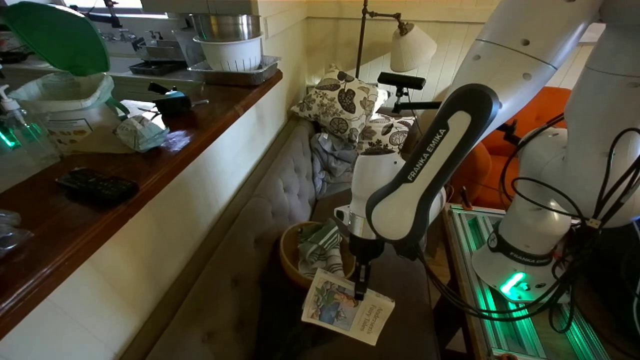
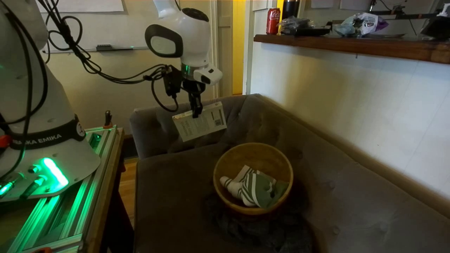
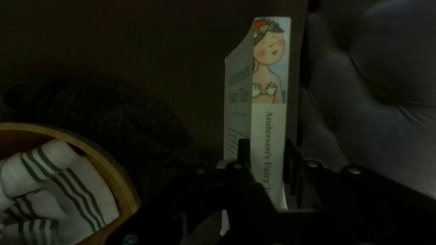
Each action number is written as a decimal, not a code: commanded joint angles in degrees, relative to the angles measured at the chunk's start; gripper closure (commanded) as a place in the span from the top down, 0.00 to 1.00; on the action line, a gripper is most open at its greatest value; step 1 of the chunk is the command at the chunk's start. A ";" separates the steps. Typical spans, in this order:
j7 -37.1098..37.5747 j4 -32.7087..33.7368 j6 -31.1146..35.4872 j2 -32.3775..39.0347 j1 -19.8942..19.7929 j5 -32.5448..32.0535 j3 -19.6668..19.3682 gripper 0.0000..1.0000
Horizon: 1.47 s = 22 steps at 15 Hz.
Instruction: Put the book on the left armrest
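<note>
The book, a pale paperback titled "Andersen's Fairy Tales" with a picture on its cover, shows in both exterior views (image 1: 332, 310) (image 2: 205, 123) and, spine toward the camera, in the wrist view (image 3: 269, 122). My gripper (image 1: 361, 292) is shut on the book at its spine edge, one finger on each face, also seen in an exterior view (image 2: 196, 111) and the wrist view (image 3: 265, 144). The book hangs tilted above the grey sofa seat (image 2: 168, 186). In an exterior view it is in front of the tufted end armrest (image 2: 151, 119); any contact cannot be told.
A wooden bowl (image 2: 225, 158) holding a green-and-white striped cloth (image 2: 260, 191) stands on the sofa beside the book, on dark fabric (image 2: 267, 235). Floral cushions (image 1: 345, 102) lie at the sofa's other end. A wooden ledge (image 1: 210, 135) runs above the backrest.
</note>
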 commanded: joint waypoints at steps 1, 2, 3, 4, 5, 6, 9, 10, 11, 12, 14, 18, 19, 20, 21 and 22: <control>-5.23 1.93 -1.86 0.43 -0.50 6.94 1.44 0.06; -8.81 3.11 -4.06 0.39 -0.80 10.77 2.20 0.06; -12.78 4.38 -6.46 0.38 -0.96 15.42 2.99 0.06; -15.46 5.41 -8.99 0.56 -0.79 18.38 3.39 0.06; -17.36 6.49 -11.50 0.83 -0.47 20.43 3.80 0.06; -19.32 7.61 -14.03 1.14 -0.39 22.50 4.18 0.06; -20.27 12.84 -20.80 3.88 3.16 25.28 3.24 0.06; -19.53 15.42 -22.35 5.86 4.15 25.49 3.46 0.06; -18.69 18.25 -23.84 7.99 5.18 25.72 3.77 0.06; -18.21 20.77 -25.21 9.92 6.00 25.67 3.91 0.06; -16.62 27.22 -28.78 15.09 7.54 24.93 4.34 0.06; -14.20 40.04 -35.10 25.25 9.02 26.91 4.67 0.06; -14.89 32.93 -32.18 19.46 9.87 24.46 3.56 0.25; -14.89 35.65 -33.07 21.78 10.13 25.16 3.51 0.25; -14.90 37.59 -33.60 23.54 10.18 25.42 3.45 0.25; -14.91 38.70 -33.88 24.66 10.15 25.47 3.40 0.06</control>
